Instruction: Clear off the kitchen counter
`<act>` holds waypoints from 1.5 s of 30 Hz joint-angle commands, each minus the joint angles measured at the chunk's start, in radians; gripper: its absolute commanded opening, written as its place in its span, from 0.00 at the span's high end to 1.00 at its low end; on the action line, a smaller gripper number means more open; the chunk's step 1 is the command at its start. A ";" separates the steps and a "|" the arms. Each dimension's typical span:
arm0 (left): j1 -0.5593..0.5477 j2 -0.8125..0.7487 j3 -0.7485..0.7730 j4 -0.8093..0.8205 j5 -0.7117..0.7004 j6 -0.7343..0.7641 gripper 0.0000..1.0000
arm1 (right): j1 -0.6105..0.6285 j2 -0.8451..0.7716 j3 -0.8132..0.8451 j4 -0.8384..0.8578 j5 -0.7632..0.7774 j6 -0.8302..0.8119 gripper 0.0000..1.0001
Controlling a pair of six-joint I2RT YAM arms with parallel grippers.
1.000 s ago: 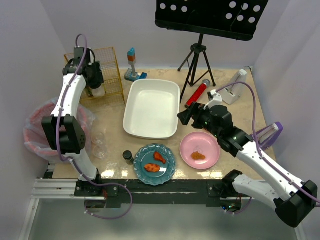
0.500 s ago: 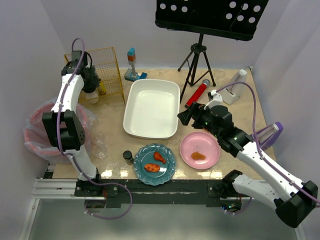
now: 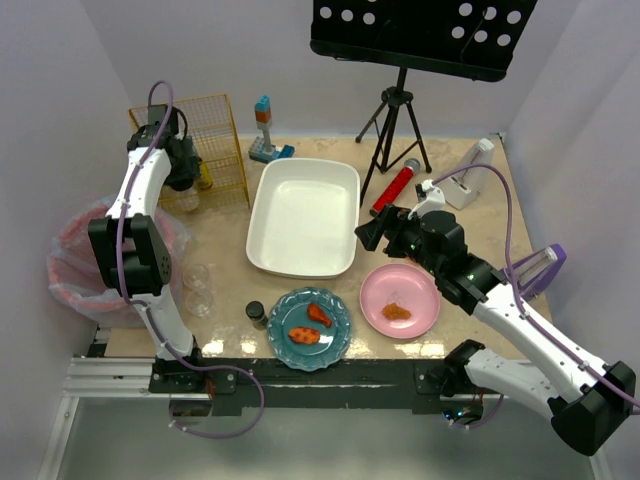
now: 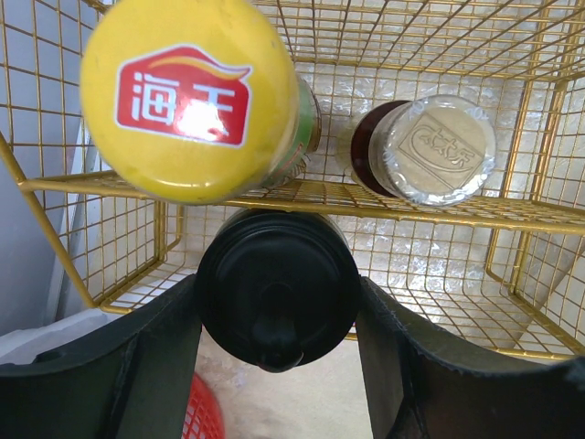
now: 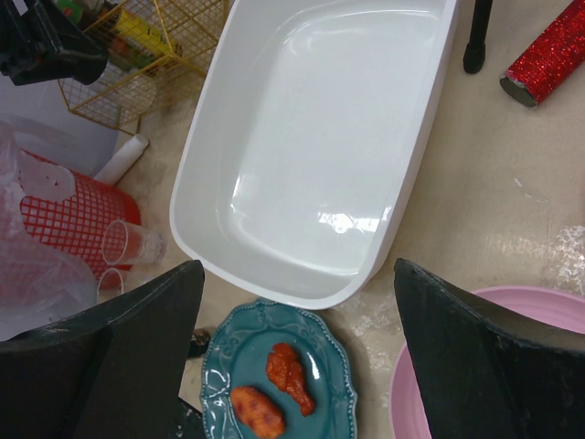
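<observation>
Left pincer (image 4: 279, 311): I see it clamped on a round, glossy black-capped bottle (image 4: 274, 274) at the gold wire rack (image 4: 411, 206).
Right pincer (image 5: 297, 270): apart over the smooth white tub (image 5: 311, 137).

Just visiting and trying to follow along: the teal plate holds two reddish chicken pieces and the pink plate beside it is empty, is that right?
Not quite. The pink plate is not empty: one orange-brown piece of food lies on it, as the top external view shows. The teal plate does hold two pieces, and the pink plate does sit beside it.
</observation>
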 commanded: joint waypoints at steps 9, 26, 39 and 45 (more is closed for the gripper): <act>0.015 -0.037 -0.014 0.001 -0.002 0.003 0.05 | 0.002 -0.004 0.003 0.020 0.023 -0.015 0.10; 0.014 -0.253 -0.006 -0.042 0.073 -0.005 0.00 | 0.002 0.012 0.006 0.027 0.019 -0.019 0.10; -0.259 -0.545 -0.254 0.010 0.180 -0.035 0.01 | 0.002 0.027 0.003 0.027 0.029 -0.021 0.10; -0.301 -0.750 -0.449 -0.094 0.191 -0.078 0.02 | 0.002 0.024 -0.027 0.061 0.026 -0.004 0.10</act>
